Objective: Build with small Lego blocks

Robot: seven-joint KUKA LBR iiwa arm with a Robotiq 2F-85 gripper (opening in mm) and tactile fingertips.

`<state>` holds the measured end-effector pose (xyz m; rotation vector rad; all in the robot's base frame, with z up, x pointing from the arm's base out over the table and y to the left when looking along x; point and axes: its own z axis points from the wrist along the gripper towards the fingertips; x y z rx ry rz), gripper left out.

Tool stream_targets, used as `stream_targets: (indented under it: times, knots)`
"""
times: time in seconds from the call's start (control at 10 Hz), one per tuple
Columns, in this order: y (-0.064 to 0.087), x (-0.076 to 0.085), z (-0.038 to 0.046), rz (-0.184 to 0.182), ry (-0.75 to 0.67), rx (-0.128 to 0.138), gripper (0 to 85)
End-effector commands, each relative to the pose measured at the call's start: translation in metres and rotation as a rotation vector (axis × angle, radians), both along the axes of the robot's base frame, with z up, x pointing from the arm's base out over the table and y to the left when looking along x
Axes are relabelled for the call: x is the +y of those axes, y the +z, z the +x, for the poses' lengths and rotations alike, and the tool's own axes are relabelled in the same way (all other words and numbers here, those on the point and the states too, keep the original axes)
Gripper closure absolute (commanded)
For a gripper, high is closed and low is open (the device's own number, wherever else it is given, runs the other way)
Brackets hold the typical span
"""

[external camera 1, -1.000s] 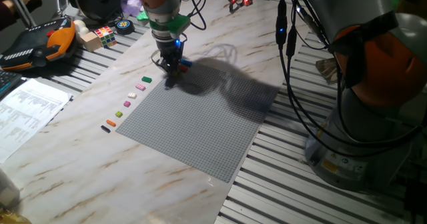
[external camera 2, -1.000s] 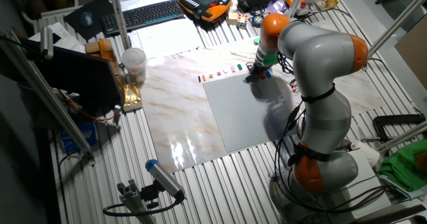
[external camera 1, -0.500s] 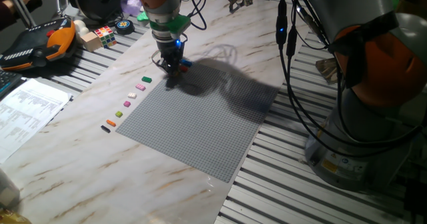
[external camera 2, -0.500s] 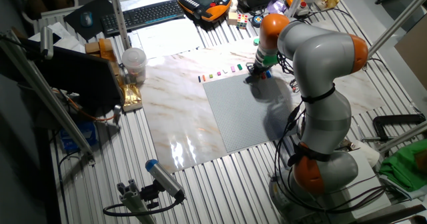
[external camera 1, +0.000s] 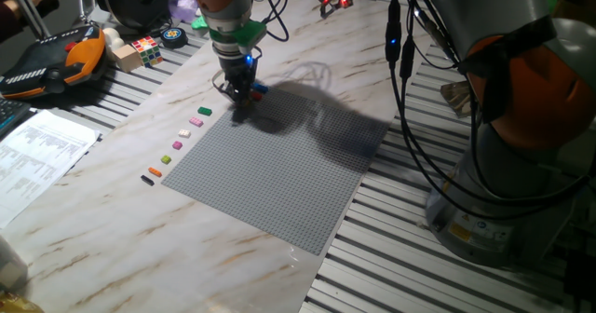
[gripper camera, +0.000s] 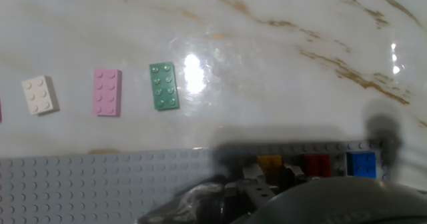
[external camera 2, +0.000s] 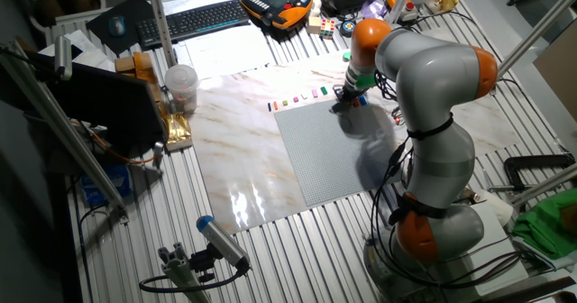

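Yellow (gripper camera: 269, 162), red (gripper camera: 317, 164) and blue (gripper camera: 362, 164) Lego blocks sit in a row at the grey baseplate's (gripper camera: 80, 187) far edge. Just beyond that edge, on the marble table (gripper camera: 267, 64), lie green (gripper camera: 164, 85), pink (gripper camera: 107, 92) and white (gripper camera: 37, 94) bricks. The gripper (external camera 1: 239, 97) hovers over the baseplate's corner, near the yellow block; its fingers are nearly closed, with that block held between them

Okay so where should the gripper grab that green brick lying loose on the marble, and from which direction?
Come straight down onto the green brick and pinch across its two long sides. It lies flat, studs up, so only its side walls offer grip. The pink brick beside it stands apart, leaving a gap that probably admits a finger.
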<state>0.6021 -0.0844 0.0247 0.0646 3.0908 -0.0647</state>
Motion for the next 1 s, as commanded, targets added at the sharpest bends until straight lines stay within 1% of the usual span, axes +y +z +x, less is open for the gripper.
stream_targets:
  times: [0.0,0.7,0.9]
  knots:
    - [-0.0003,0.0,-0.0005,0.0,0.003,0.001,84.3]
    - [-0.0002,-0.0008,-0.0029,-0.013,0.019,-0.002,84.3]
    - [-0.0007,-0.001,-0.0023,-0.013,0.014,-0.005,84.3]
